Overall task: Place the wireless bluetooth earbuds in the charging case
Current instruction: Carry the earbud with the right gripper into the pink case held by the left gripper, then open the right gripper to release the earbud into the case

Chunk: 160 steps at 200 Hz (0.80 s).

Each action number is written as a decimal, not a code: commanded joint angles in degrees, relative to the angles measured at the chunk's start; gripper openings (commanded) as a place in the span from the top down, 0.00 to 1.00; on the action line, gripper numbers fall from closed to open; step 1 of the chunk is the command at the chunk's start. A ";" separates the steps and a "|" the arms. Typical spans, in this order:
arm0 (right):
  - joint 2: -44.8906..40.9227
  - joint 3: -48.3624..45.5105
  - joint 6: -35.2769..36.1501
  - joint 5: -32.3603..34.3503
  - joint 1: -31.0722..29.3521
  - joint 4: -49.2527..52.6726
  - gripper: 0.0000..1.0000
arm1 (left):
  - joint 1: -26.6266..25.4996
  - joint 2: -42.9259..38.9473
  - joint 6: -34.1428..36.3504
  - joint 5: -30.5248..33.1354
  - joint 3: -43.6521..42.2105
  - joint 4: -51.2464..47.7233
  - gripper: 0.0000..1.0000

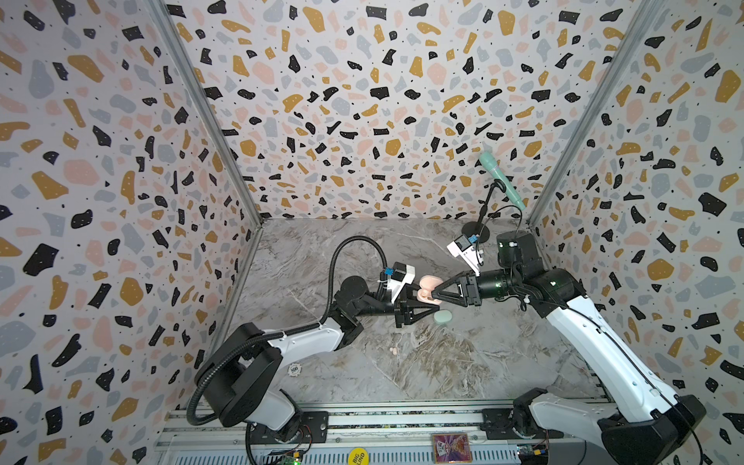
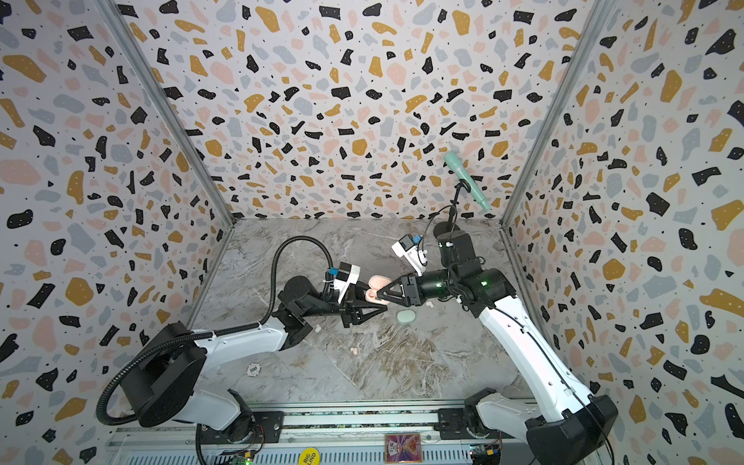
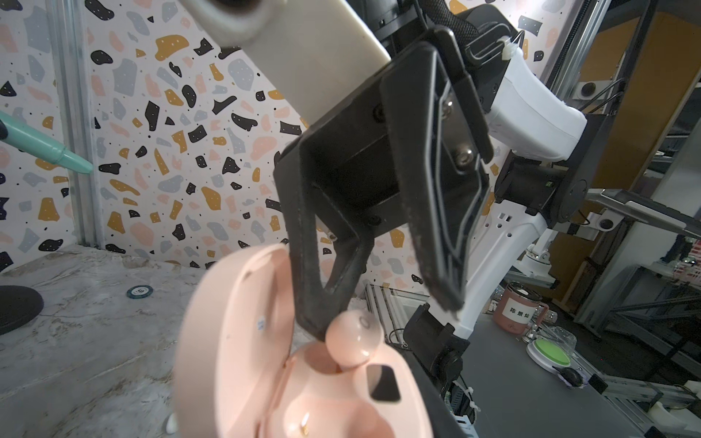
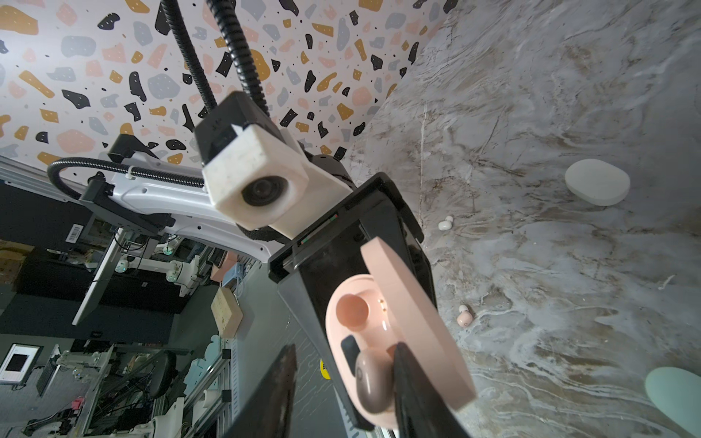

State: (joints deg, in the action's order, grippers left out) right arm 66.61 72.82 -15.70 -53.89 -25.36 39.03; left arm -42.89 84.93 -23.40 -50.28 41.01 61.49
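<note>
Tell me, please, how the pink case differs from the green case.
The pink case is open with its lid raised; the green case is shut. The pink case is held in the left gripper; the green case lies flat on the table. An earbud sits at one socket of the pink case; the green case shows none. Both are rounded, pebble-shaped and pastel.

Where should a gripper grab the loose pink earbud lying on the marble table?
Probably the rounded body of the loose pink earbud, pinched across its width from straight above: it lies alone on the marble table, ear tip sticking out sideways, nothing crowding its sides.
</note>
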 commanded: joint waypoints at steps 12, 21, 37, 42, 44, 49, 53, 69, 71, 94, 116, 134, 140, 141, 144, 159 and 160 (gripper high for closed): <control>0.37 3.03 0.70 4.50 0.31 1.13 0.47 | -1.40 -1.63 0.81 -3.34 1.17 5.30 0.77; 0.22 3.25 0.72 4.92 0.31 1.42 0.45 | -1.38 -1.52 0.88 -3.35 1.19 5.31 0.77; -0.03 3.59 0.64 5.21 0.25 1.87 0.44 | -1.40 -1.49 0.98 -3.08 1.30 5.18 0.77; -0.16 3.72 0.71 5.28 0.28 2.13 0.43 | -1.34 -1.47 0.98 -3.00 1.26 5.16 0.77; -0.19 3.78 0.75 5.28 0.22 2.22 0.43 | -1.26 -1.50 1.05 -2.94 1.28 5.09 0.77; -0.32 3.90 0.80 5.26 0.16 2.38 0.42 | -1.25 -1.47 1.13 -2.83 1.27 5.01 0.77; -0.49 4.02 0.84 5.33 0.19 2.60 0.42 | -1.21 -1.51 1.29 -2.80 1.31 4.81 0.77; -0.88 4.44 1.07 5.30 -0.18 3.63 0.40 | -0.78 -1.40 1.51 -2.34 1.26 4.52 0.77; -1.00 4.44 1.06 5.35 -0.25 3.78 0.40 | -0.70 -1.38 1.51 -2.25 1.26 4.51 0.77; -2.15 4.70 0.41 6.18 -1.49 4.35 0.37 | 0.46 -1.30 1.51 -2.17 1.09 4.26 0.77; -3.30 4.88 -0.78 7.48 -3.70 4.39 0.34 | 2.13 -1.67 1.43 -1.76 0.33 4.25 0.77; -4.45 4.09 -2.10 9.36 -6.07 4.47 0.32 | 3.84 -2.26 1.33 -1.59 -0.29 4.00 0.77; -5.05 3.58 -2.52 10.05 -6.78 4.33 0.31 | 4.47 -2.41 1.25 -1.56 -0.47 4.01 0.77; -5.11 3.48 -2.64 10.17 -6.88 4.27 0.31 | 4.52 -2.40 1.25 -1.52 -0.53 4.04 0.77; -5.46 3.09 -2.97 10.59 -7.27 4.07 0.31 | 4.85 -2.59 1.33 -1.57 -0.61 3.94 0.77; -7.07 0.81 -4.40 12.08 -9.06 3.03 0.29 | 6.48 -2.99 1.73 -1.47 -0.95 3.16 0.77; -7.22 0.65 -4.46 12.24 -9.16 2.92 0.29 | 6.54 -3.04 1.75 -1.43 -0.99 3.13 0.77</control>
State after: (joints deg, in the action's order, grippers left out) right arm 62.98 75.07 -17.67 -45.12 -32.34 42.52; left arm -38.54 84.20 -23.09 -50.72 40.84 61.63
